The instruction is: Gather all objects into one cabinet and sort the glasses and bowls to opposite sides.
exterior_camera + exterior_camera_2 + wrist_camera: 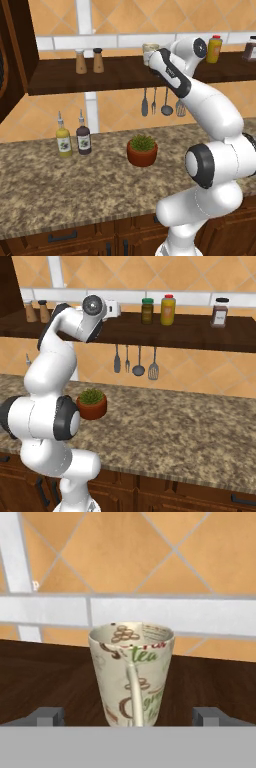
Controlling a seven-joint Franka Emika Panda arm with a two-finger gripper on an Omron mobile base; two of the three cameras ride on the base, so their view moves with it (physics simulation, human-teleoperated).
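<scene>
Mug (pixel 132 674), cream with a printed pattern, stands upright on the dark wooden shelf (pixel 115 75), handle facing my hand camera, about midway between the shelf's front and back edges. My end effector (pixel 131 716) is wide open, fingertips (pixel 47 716) showing either side of the mug's base, holding nothing; cannot tell if they touch it. In the left base view the mug (pixel 149 50) peeks out just behind my wrist, right of the salt and pepper shakers (pixel 89 61). A yellow bottle (pixel 214 49) and a dark jar (pixel 147 311) sit further right on the same shelf, a brown spice jar (pixel 220 311) toward its right end. Utensils (pixel 135 361) hang under the shelf. On the tabletop (pixel 75 185): terracotta plant pot (pixel 142 151) mid-depth, two sauce bottles (pixel 73 137) toward the back edge, left of the pot. Dark cabinet (pixel 12 55) at the shelf's left end.
</scene>
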